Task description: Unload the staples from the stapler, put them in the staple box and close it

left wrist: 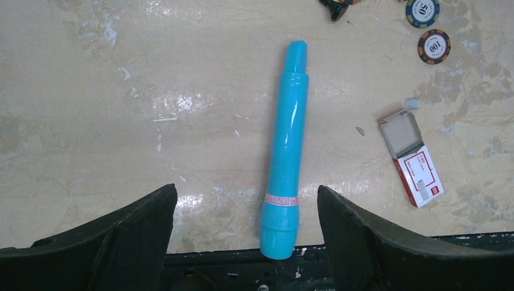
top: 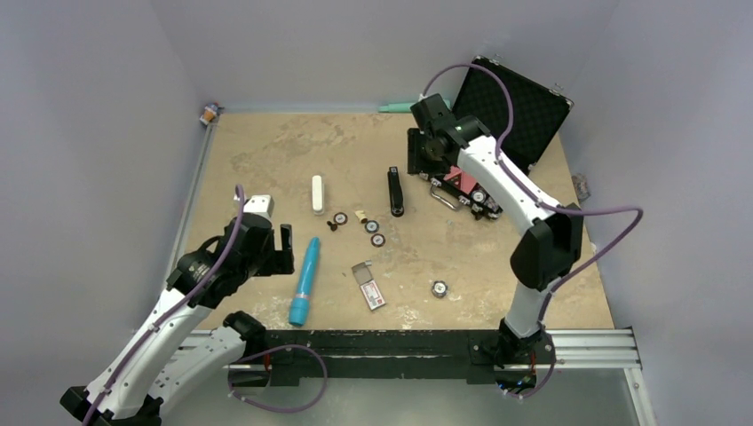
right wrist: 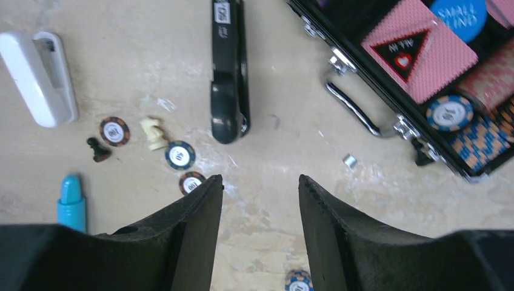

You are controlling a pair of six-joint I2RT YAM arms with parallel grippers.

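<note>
The slim black stapler (top: 395,192) lies flat in the middle of the table, long axis running away from me. In the right wrist view the stapler (right wrist: 228,70) lies ahead of the fingers, apart from them. My right gripper (top: 423,153) hovers just right of and beyond the stapler, open and empty; it shows in its own view (right wrist: 260,182). My left gripper (top: 286,248) is open and empty at the near left, beside the blue tube (top: 305,281). In the left wrist view, the gripper (left wrist: 246,197) has the blue tube's (left wrist: 287,145) cap end between its open fingers, untouched.
A white case (top: 317,193) lies left of the stapler. Poker chips (top: 374,232) and chess pieces (top: 360,216) lie near it. A red and white staple box (top: 369,288) lies open at the front. An open black chip case (top: 511,115) sits at the back right.
</note>
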